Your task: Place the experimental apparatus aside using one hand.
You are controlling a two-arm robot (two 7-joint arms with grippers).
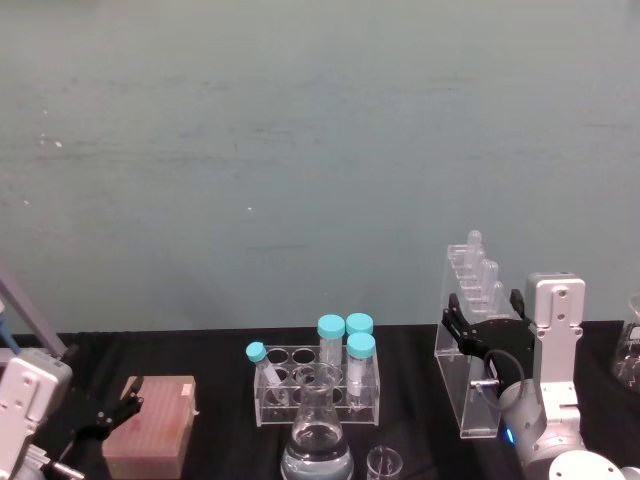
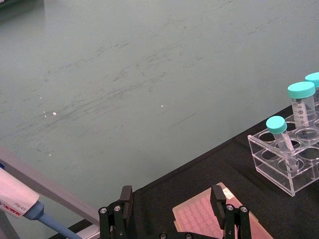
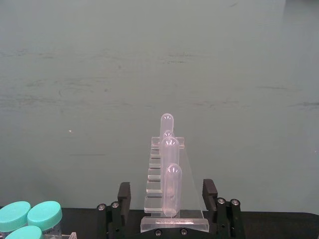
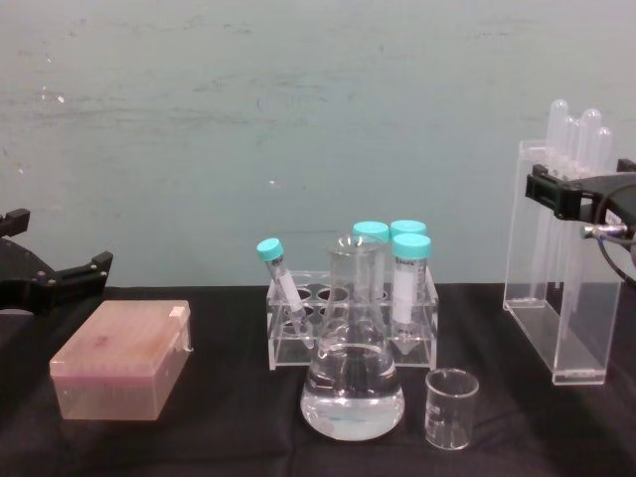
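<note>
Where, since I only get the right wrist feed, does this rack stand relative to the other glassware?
Observer: The tall rack stands right of the conical flask and beaker, which sit nearer the robot.
Operator: How high is my gripper on it?
Observer: The right gripper straddles its upper part, open.
Operator: And the left arm?
Observer: The left gripper hangs open beside a pink tip box, far left.

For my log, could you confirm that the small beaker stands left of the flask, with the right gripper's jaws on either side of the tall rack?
Not quite: the chest view shows the beaker right of the flask. The right gripper's jaws do flank the tall rack.
</note>
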